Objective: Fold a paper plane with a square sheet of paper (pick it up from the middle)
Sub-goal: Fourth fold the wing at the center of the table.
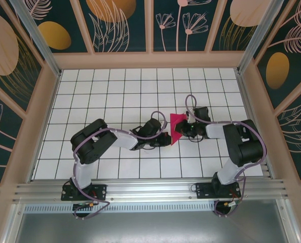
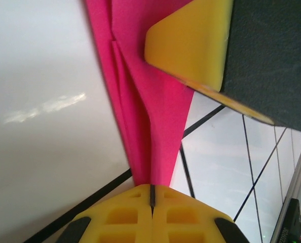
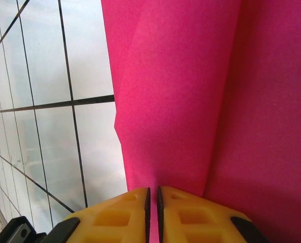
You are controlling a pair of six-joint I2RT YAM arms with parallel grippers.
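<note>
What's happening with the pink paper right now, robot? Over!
Left gripper shut on the pink paper. Right gripper shut on it too. Paper creased, folded to a point, mid-table. Nothing seen in the way.

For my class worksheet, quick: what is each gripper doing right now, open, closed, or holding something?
Left gripper: closed, pinching the folded pink paper.
Right gripper: closed, pinching the same paper.

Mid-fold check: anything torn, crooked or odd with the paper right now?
No tear visible. The left claw and right claw both pinch the paper. Its folded layers look slightly staggered near the left claw, and one edge shows a small kink.
</note>
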